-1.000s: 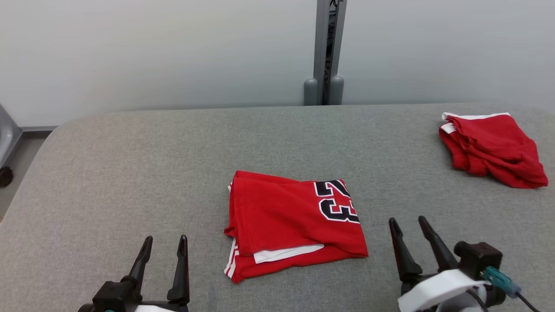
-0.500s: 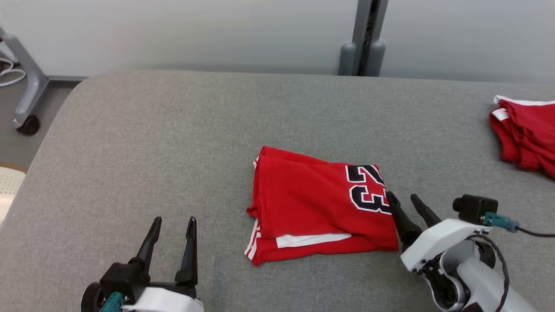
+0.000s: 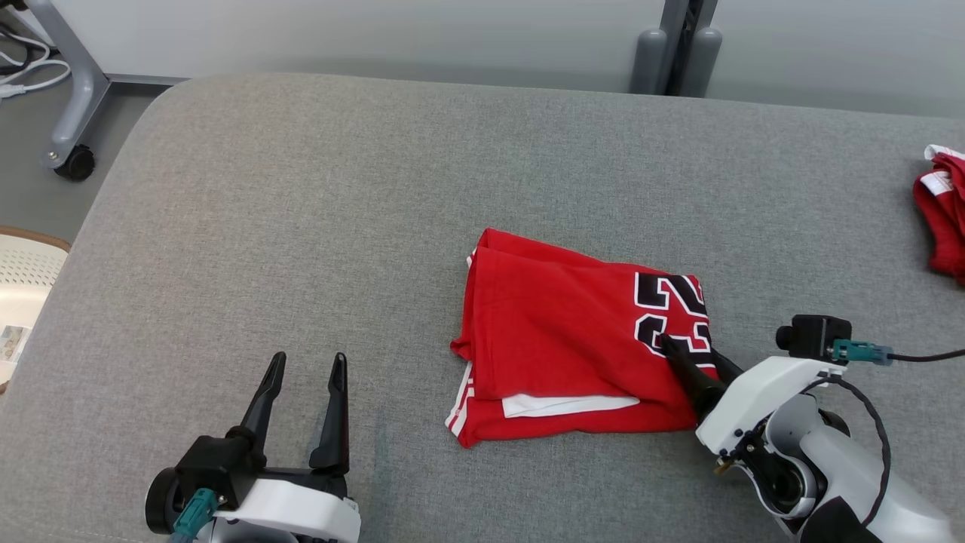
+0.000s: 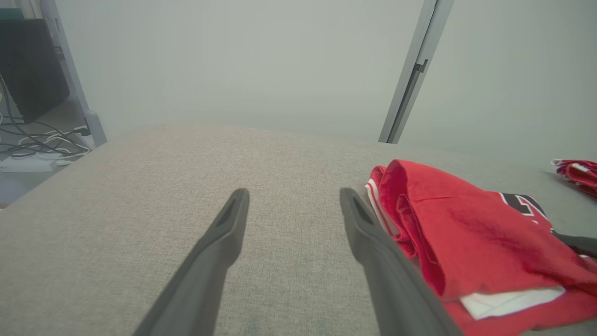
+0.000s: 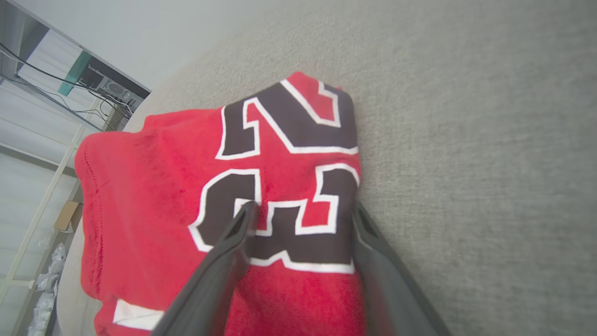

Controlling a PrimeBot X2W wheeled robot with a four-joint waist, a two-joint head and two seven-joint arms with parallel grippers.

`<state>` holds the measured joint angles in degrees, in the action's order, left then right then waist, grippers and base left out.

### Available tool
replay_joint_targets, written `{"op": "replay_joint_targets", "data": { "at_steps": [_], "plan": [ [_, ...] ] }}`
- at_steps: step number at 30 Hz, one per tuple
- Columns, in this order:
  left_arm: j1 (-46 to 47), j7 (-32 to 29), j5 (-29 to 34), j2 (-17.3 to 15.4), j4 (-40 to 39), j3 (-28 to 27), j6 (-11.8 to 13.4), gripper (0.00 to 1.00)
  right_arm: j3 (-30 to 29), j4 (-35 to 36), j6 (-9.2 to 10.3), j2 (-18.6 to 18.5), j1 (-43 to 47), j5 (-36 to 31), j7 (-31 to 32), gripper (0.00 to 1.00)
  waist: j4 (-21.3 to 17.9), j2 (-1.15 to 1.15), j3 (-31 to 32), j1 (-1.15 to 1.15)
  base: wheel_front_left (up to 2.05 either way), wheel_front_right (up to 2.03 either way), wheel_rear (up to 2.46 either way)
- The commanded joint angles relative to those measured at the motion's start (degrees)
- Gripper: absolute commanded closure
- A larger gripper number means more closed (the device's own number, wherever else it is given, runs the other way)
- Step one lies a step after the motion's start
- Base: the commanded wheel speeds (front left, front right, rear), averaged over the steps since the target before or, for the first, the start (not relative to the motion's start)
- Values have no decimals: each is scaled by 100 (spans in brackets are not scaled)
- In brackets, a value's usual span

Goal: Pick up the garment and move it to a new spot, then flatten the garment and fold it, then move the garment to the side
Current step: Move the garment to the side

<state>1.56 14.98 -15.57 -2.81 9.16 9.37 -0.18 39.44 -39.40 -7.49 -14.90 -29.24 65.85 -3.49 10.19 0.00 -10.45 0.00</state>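
Observation:
The folded red garment point(image 3: 558, 332) with a black "23" lies in the middle of the grey table point(image 3: 301, 188). My right gripper point(image 3: 690, 351) is open at the garment's right edge, over the number. In the right wrist view its gripper point(image 5: 303, 207) has one finger on top of the red garment point(image 5: 163, 186) and the other along the edge by the table cloth. My left gripper point(image 3: 310, 358) is open over bare table, well left of the garment. In the left wrist view the gripper point(image 4: 294, 193) holds nothing, and the garment point(image 4: 466, 233) lies to its right.
A second crumpled red garment point(image 3: 942, 219) lies at the table's far right edge. A grey post point(image 3: 675, 38) stands behind the table. A wheeled frame leg point(image 3: 75, 162) and a white basket point(image 3: 22, 279) stand on the floor to the left.
The camera has turned, shifting the whole picture. My right gripper has gone forward from beside the garment to its right edge, with its fingers now straddling the cloth. The left gripper has held still.

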Motion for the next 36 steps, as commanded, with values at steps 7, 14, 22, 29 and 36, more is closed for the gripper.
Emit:
{"op": "replay_joint_targets", "data": {
  "at_steps": [7, 14, 22, 29, 36],
  "plan": [
    [60, 22, 40, -19, -21, -27, 56, 0, 453, -60, 0, -190, -138, 184, -329, 100, 7, 0, -11, 0, 0, 0, 0],
    [82, 22, 8, -20, -70, -10, 78, 0, 723, -186, 0, -431, -462, -4, -759, 100, -57, 0, -51, 0, 0, 0, 0],
    [225, 22, 74, -20, -128, 15, 88, 0, 1077, -716, 0, -535, -1397, -985, -1156, 100, -295, 0, -269, 0, 0, 0, 0],
    [588, 21, 72, -18, -325, 23, -7, 0, 974, -796, 0, -513, -2192, -1636, -1186, 100, -622, 0, -785, 0, 0, 0, 0],
    [983, 21, 350, -20, -708, 85, -86, 0, 698, -656, 0, -323, -2690, -2173, -1185, 100, -1101, 0, -1259, 0, 0, 0, 0]
  ]
}}
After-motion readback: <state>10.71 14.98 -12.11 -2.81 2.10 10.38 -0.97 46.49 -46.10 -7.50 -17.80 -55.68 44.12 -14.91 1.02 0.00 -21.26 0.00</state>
